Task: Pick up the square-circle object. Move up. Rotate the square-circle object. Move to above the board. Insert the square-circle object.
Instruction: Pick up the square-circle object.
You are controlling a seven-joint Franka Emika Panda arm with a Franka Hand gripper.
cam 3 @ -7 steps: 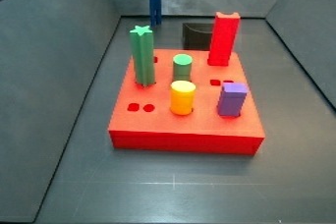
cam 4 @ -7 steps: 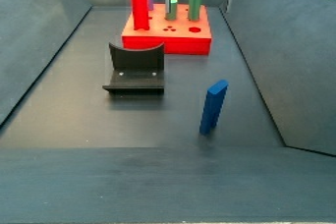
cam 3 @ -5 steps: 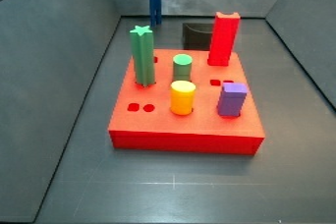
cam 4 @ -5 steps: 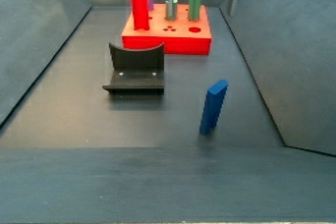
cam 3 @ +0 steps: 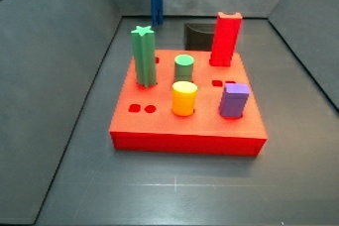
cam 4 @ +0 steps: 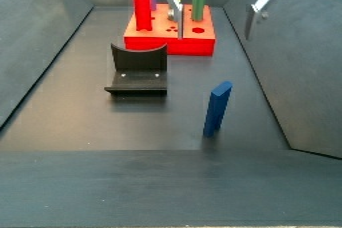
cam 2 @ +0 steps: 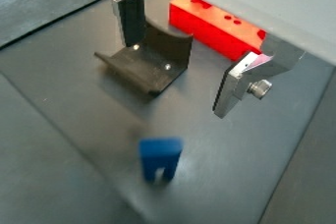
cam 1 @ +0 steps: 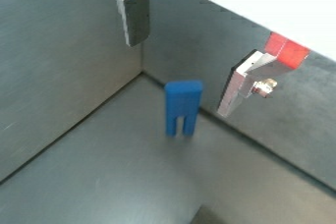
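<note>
The fixture (cam 4: 138,69) stands on the dark floor (cam 4: 80,112).

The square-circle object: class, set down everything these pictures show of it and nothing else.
The square-circle object is a slim dark blue peg of matte, plastic-looking material, standing upright and alone on the dark floor, apart from the fixture and far from the board. A wrist view shows a notch splitting its lower end into two legs. Nothing touches it: the gripper hovers above, jaws open, fingers wide of it on either side.
</note>
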